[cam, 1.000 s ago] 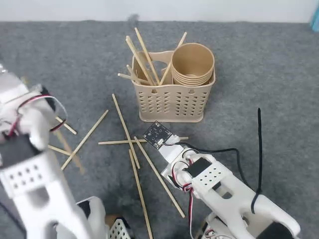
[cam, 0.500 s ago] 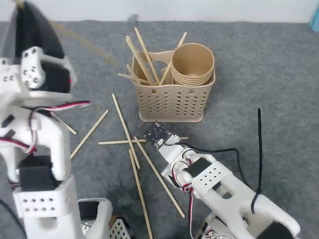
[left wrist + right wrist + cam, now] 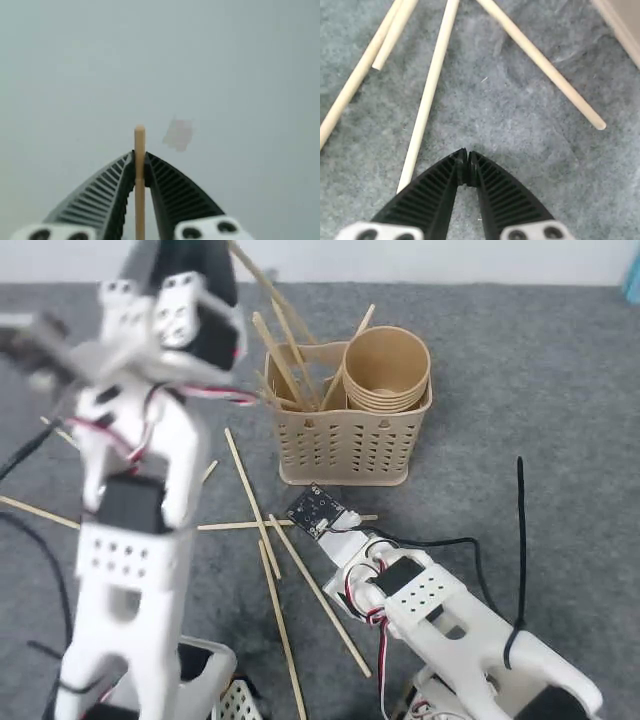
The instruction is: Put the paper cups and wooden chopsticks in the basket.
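Left arm (image 3: 150,370) swung up from lower left to upper left of the high view, now just beside basket (image 3: 345,445). Left gripper (image 3: 139,156) clamped on one chopstick (image 3: 139,136). Right gripper (image 3: 466,161) unmoved at lower centre, pinched closed, empty, over carpet (image 3: 530,115). Paper cups (image 3: 387,368) stacked in basket's right half. Loose chopsticks (image 3: 250,502) lie centre-left on carpet.

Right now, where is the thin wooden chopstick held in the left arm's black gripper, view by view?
High view: thin wooden chopstick slanting at top, near the beige basket.
Left wrist view: upright in the left gripper.
Right wrist view: other sticks on grey carpet.
Landmark: that carpet, also under the basket.
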`<state>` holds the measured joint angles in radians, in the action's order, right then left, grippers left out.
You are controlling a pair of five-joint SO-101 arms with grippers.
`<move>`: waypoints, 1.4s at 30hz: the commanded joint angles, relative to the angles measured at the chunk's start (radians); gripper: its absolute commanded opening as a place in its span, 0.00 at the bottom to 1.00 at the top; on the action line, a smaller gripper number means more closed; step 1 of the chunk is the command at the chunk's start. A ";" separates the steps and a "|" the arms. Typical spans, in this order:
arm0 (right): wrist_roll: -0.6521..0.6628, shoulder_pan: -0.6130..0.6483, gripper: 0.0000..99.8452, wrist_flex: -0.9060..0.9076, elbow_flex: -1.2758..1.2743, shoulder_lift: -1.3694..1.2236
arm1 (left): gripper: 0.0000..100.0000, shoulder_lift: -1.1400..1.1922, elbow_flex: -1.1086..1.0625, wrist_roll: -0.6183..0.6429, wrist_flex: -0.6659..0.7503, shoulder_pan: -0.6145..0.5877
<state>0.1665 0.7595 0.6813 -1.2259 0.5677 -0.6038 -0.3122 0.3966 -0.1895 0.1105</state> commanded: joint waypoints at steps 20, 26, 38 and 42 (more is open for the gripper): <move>0.014 -0.013 0.01 -0.007 0.005 0.002 | 0.01 0.029 -0.529 -0.130 0.281 0.063; 0.014 -0.015 0.01 -0.007 0.005 0.002 | 0.01 0.029 -0.568 -0.135 0.275 0.063; 0.014 -0.035 0.01 -0.008 0.006 0.004 | 0.22 -0.247 -0.449 -0.135 -0.169 0.061; 0.014 -0.035 0.01 -0.008 0.006 0.004 | 0.19 -0.437 -0.420 -0.137 -0.273 0.044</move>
<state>0.1680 0.7396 0.6813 -1.2259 0.5677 -0.8953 -0.7894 0.2662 -0.4074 0.1657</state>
